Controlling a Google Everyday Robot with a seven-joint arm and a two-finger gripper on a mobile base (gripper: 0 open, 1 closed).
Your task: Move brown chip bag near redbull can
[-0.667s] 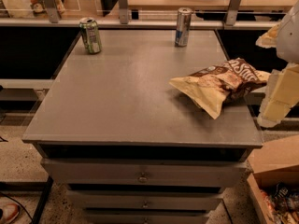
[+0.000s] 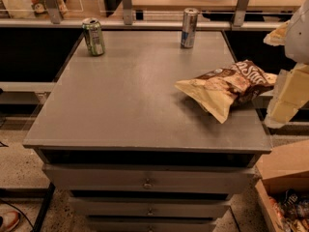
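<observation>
"While you hung at the table's right side, what lay before you?"

"Biggest first: the flat grey table with drawers (image 2: 135, 105) filled most of the view. On its right half lay the crumpled dark brown foil chip bag (image 2: 227, 86), flat on its side and close to the right edge."

"Which way did it lie from you?"

"Just to the left, as the camera saw it, of my pale cream gripper (image 2: 286, 98). The gripper hovered off the right edge beside the bag's brown end. Whether it touched the bag I could not tell, but it stood wide open. The bag's long axis ran toward me: brown end nearest, cream-yellow end pointing away to the front left."

"And the target?"

"The slim silver-and-blue redbull can (image 2: 189, 28) stood upright at the back edge, well apart from the bag, beyond it and a little left. I judged the bag had to travel back and slightly left. The shorter green can (image 2: 93, 36) stood near the back-left corner, clear of that path."
</observation>
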